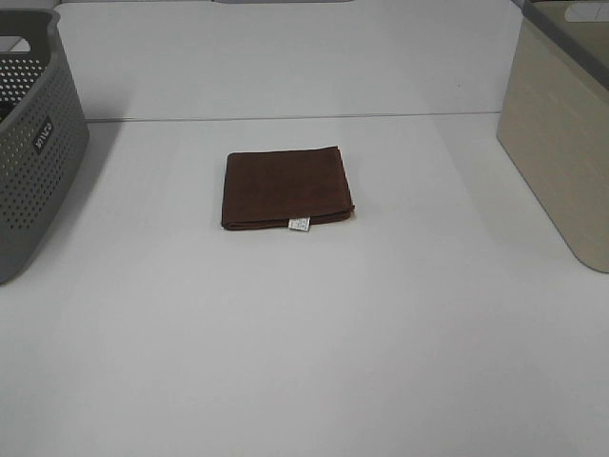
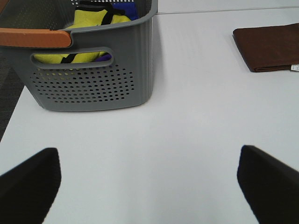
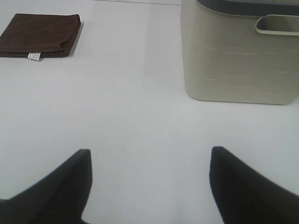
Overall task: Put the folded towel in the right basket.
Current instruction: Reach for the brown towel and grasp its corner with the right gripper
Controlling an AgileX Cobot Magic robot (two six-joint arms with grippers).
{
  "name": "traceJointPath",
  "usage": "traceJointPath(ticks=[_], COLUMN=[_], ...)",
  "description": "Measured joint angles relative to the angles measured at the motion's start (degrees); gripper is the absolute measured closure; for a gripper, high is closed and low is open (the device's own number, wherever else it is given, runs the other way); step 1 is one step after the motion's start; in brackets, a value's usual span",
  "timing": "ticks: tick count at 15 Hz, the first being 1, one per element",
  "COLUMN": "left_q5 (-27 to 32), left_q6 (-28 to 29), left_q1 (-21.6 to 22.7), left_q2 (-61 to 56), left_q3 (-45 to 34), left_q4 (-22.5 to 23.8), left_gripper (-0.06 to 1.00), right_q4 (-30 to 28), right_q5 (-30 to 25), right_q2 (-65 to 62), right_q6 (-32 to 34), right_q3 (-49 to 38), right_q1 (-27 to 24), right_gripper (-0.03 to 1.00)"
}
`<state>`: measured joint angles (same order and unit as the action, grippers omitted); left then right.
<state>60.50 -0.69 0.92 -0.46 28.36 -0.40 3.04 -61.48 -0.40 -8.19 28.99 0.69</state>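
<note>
Two baskets flank the white table [image 1: 304, 362]: a grey basket [image 1: 33, 152] on the left, holding yellow cloth [image 2: 93, 18], and the beige basket [image 1: 561, 143] on the right, which is the goal. Between them, mid-table, the brown folded towel [image 1: 285, 188] lies flat and nearly square, slightly longer left to right. The right gripper [image 3: 150, 158] is spread wide and empty, with the towel far and left of it and the beige basket far and right. The left gripper [image 2: 148, 156] is likewise spread and empty. The right arm looks better placed to carry the towel. A small white tag [image 1: 299, 225] marks the towel's near edge.
</note>
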Motion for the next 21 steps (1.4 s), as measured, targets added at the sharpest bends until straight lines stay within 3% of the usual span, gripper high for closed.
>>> traceJointPath(ticks=[21], left_q5=[0.0], left_q6=[0.0], left_q1=[0.0], left_q2=[0.0], left_q3=[0.0], left_q4=[0.0], left_gripper=[-0.03], right_q4=[0.0], right_q5=[0.0], right_q2=[0.0], right_q6=[0.0], right_q3=[0.0], right_q1=[0.0], right_gripper=[0.29])
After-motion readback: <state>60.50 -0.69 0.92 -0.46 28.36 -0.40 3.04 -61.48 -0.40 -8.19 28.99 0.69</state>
